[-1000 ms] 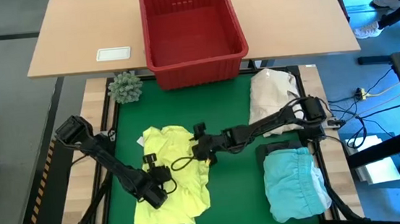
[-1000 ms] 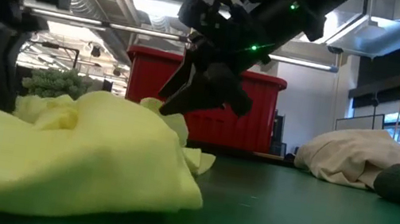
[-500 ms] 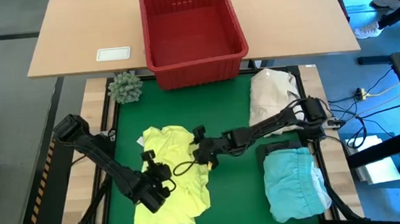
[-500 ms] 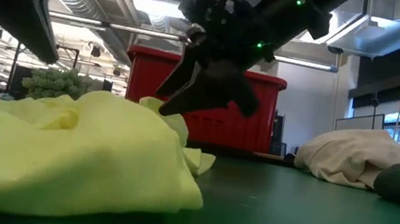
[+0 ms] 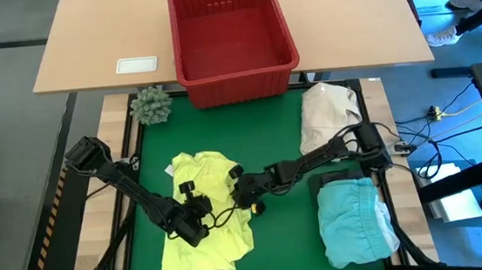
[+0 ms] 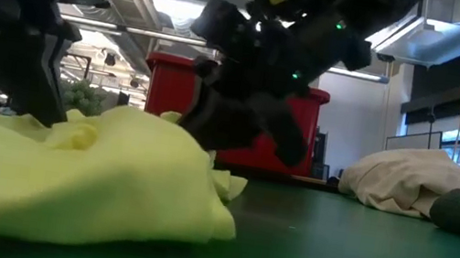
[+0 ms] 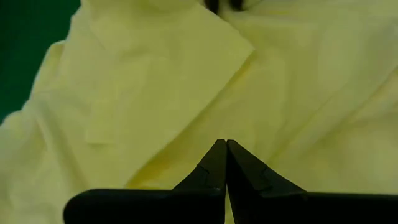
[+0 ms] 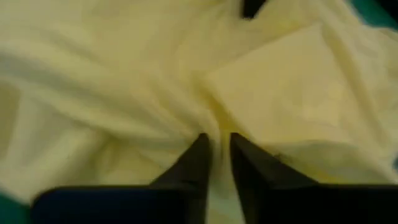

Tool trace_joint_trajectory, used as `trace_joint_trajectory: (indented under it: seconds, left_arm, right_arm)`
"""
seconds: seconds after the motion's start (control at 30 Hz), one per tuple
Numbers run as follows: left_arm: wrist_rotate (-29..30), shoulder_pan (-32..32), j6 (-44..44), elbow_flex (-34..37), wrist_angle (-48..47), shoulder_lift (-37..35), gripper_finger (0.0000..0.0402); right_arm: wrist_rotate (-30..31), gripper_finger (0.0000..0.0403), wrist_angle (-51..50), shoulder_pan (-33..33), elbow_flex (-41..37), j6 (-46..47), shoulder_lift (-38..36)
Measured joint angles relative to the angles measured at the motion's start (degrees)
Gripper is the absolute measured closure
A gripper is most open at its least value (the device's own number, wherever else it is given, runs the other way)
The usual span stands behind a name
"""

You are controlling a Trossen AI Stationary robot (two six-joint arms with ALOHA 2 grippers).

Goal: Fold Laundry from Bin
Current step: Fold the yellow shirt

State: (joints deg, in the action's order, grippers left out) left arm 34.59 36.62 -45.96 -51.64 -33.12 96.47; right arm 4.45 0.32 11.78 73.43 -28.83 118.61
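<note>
- My right gripper (image 5: 239, 193) is low over the yellow shirt (image 5: 208, 212), its jaws nearly together and still closing over the yellow cloth; I judge it is not yet pinching a fold.
- My left gripper (image 5: 198, 219) sits on the same shirt, just beside the right one, jaws pressed together; whether any cloth is caught between them I cannot tell.
- The shirt lies crumpled on the green surface (image 5: 275, 123) under both sets of jaws, part of it on the far side of the left jaws from the right arm.
- The red bin (image 5: 230, 31) stands well beyond both jaws and looks empty; the turquoise garment (image 5: 354, 221) lies apart, behind the right jaws along that arm.
- Risk: the right jaws may catch only a thin ridge, so a lift could let it slip out.
- Risk: the jaws may catch two layers, so the shirt would rise bunched rather than spread.
- Risk: the two grippers are close; pulling apart unevenly could twist the shirt or knock wrists together.
</note>
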Motion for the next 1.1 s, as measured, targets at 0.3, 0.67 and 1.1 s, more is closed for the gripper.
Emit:
trace_joint_trajectory:
  seconds: [0.3, 0.67, 1.1]
  left_arm:
    - [-2.2, -0.7, 0.1, 0.0, 1.2, 0.0, 0.0402]
    - [0.7, -0.7, 3.0, 0.0, 1.0, -0.3, 0.0402]
    - [-1.1, -3.3, 4.4, 0.7, 0.8, -0.6, 0.0402]
  right_arm:
    - [-0.5, 0.037, 6.1, -4.6, 0.0, 3.3, 0.5]
    - [-2.4, 0.038, -2.0, -4.9, 0.0, 4.2, 0.5]
    - [-1.5, 0.0354, -9.1, -3.9, 5.1, 4.9, -3.5]
